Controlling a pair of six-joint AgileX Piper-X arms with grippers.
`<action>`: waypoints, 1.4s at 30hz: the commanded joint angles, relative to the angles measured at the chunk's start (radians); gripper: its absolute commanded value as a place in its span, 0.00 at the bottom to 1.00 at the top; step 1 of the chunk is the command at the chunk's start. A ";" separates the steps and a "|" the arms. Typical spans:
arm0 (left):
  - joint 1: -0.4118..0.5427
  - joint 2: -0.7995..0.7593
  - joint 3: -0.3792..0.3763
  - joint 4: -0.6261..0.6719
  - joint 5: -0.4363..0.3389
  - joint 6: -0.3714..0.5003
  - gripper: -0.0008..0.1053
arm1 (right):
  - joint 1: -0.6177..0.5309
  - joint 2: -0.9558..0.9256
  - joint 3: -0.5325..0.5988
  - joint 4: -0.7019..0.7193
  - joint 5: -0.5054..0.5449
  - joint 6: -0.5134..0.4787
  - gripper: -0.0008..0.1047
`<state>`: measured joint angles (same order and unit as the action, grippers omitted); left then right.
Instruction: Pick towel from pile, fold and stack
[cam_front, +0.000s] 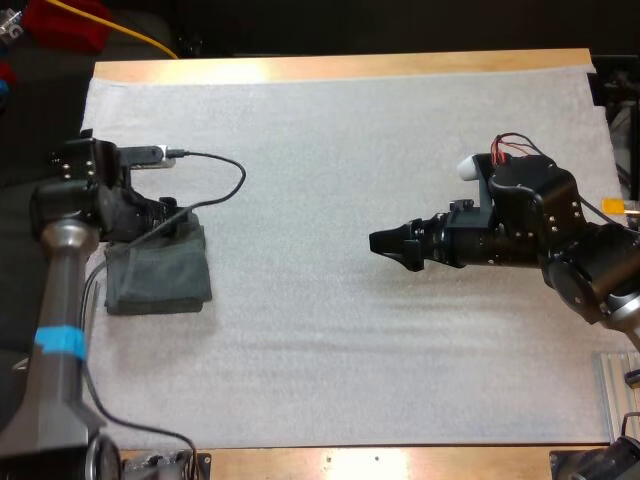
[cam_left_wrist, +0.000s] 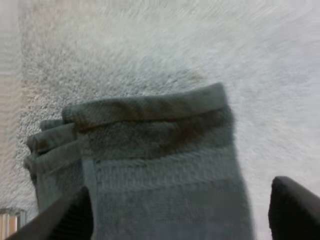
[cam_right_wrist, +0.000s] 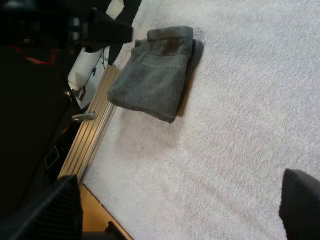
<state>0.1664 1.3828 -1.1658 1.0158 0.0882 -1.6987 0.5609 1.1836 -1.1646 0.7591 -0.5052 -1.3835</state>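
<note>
The folded towel (cam_front: 157, 275) is dark grey-green terry with a soft, nubbly pile, folded into a thick, roughly rectangular pad. The left wrist view shows its rounded fold edge and several layers stepped one over another along one side. A flat woven band crosses the cloth just behind that fold. It lies flat on the white mat (cam_front: 400, 150), whose surface is a fine, grainy foam-like weave. The mat covers a pale wooden table (cam_front: 350, 66), and the towel sits at the mat's edge nearest the left arm. The left gripper (cam_front: 150, 222) hangs over the towel's far end. Its matte black ribbed fingers (cam_left_wrist: 295, 210) are spread wide, but not as wide as the towel, which lies below them. Nothing is clamped, and I cannot tell whether a fingertip brushes the cloth. The right gripper (cam_front: 392, 246) is well apart from the towel, over bare mat, with its tips pointing toward it. Its black fingers (cam_right_wrist: 55, 210) likewise stand far apart with nothing between them but mat.
</note>
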 joint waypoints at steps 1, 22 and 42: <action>0.000 -0.036 -0.004 0.018 0.025 -0.009 0.66 | 0.001 -0.011 -0.006 -0.008 0.007 -0.009 0.75; -0.013 -0.248 -0.004 0.041 0.194 -0.031 0.66 | -0.290 -0.011 -0.006 0.154 0.232 -0.215 0.75; -0.168 -0.250 -0.004 0.026 0.200 -0.021 0.66 | -0.687 -0.157 -0.006 0.278 0.370 -0.600 0.75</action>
<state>0.0045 1.1438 -1.1658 1.0449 0.2811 -1.7185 -0.1241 1.0374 -1.1646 1.0325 -0.1489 -1.9537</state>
